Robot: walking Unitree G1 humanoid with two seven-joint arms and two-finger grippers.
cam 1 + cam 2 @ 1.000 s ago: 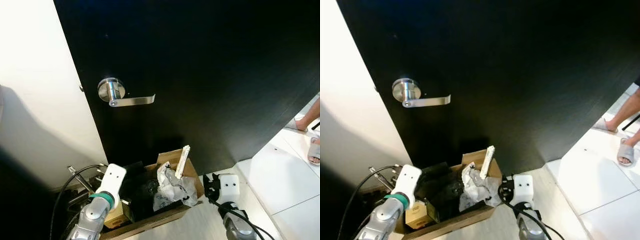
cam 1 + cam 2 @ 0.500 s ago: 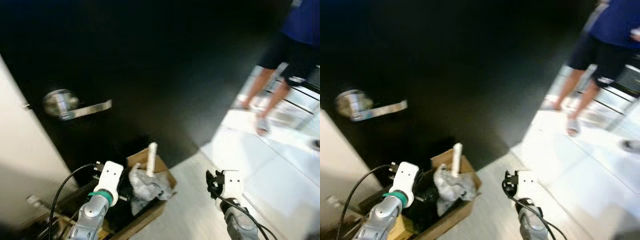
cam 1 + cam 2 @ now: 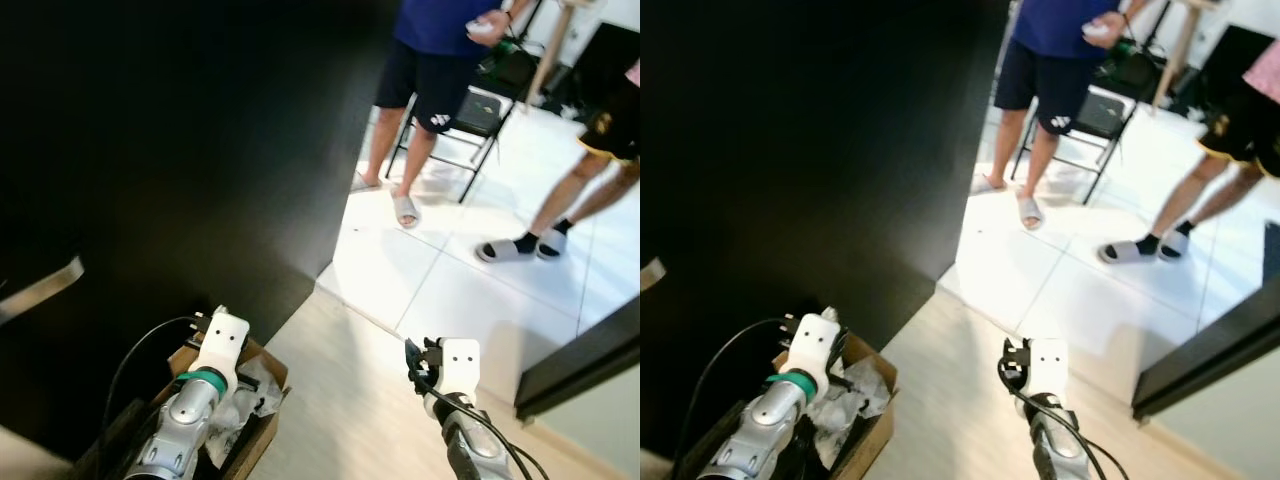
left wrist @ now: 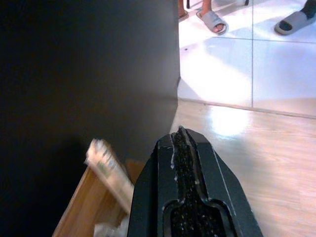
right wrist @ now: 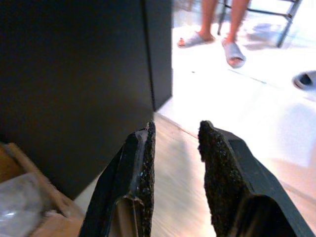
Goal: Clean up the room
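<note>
Tool state first: your left tool (image 4: pixel 183 197) has its 2 fingers pressed together with nothing between them, and your right tool (image 5: pixel 174 163) stands a little apart at the tips, also holding nothing. Both hang low in front of you, doing no work.

What has changed is your heading. 1 second ago you faced the black door (image 3: pixel 180 150) square on, with its lever in the middle of the head view; now the camera has swung to the right and the door edge, the tiled floor (image 3: pixel 440 280) and 2 people (image 3: pixel 430 60) by a folding chair (image 3: pixel 480 110) have come into sight.

Your box (image 3: pixel 262 425) of crumpled rubbish sits on the wood floor against the door, just beside the left arm. It looks full, so you are probably turning away to find the next thing to clear.
</note>
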